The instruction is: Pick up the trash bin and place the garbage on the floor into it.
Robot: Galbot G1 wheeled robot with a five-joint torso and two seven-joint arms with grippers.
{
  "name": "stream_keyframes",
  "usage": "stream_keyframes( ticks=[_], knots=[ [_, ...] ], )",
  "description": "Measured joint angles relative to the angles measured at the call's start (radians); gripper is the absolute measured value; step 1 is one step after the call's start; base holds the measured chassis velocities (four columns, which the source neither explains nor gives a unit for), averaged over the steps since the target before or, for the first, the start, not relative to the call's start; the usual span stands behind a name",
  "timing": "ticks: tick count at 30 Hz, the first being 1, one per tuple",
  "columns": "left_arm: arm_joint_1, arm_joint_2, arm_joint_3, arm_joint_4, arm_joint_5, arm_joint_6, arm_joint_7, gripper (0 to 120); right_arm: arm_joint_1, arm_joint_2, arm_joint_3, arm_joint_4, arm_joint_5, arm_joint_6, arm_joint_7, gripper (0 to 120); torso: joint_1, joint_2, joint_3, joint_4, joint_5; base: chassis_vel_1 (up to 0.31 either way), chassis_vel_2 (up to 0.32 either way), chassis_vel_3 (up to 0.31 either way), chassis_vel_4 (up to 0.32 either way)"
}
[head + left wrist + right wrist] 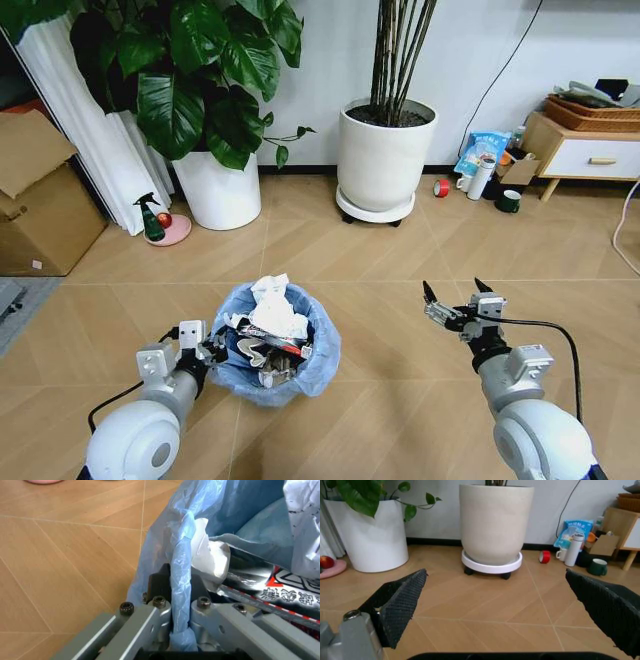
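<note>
Progress: I judge the task near done, garbage heaped inside the trash bin, surrounding floor bare of litter | Left gripper: pinching the bin's blue-bag rim, bin held off the floor | Right gripper: spread wide, holding nothing, beside the bin.

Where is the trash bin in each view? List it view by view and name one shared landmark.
Head view: the trash bin sits low and left of centre, with the left gripper at its rim.
Left wrist view: its blue-bagged rim runs through the middle, clamped between the left gripper's jaws.
Right wrist view: the open right gripper faces the wheeled white pot instead.
Shared landmark: the chevron floor.
</note>
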Motion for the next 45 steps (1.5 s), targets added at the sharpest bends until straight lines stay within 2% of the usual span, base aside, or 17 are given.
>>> stream_keyframes(
  ticks=[25, 45],
  knots=[
    [0.009, 0.014, -0.022, 0.0, -0.011, -0.002, 0.007, 0, -0.027, 0.042, -0.008, -0.005, -0.052, 0.028, -0.004, 100, 0.0, 0.0, 0.0, 0.0, -0.0002, 0.109, -0.105, -0.11, 0.106],
    [0.02, 0.002, -0.017, -0.007, -0.001, -0.006, 0.008, 0, -0.027, 0.039, -0.009, -0.007, -0.055, 0.037, -0.006, 100, 0.0, 0.0, 0.0, 0.0002, -0.0001, 0.14, -0.14, -0.134, 0.139]
  ],
)
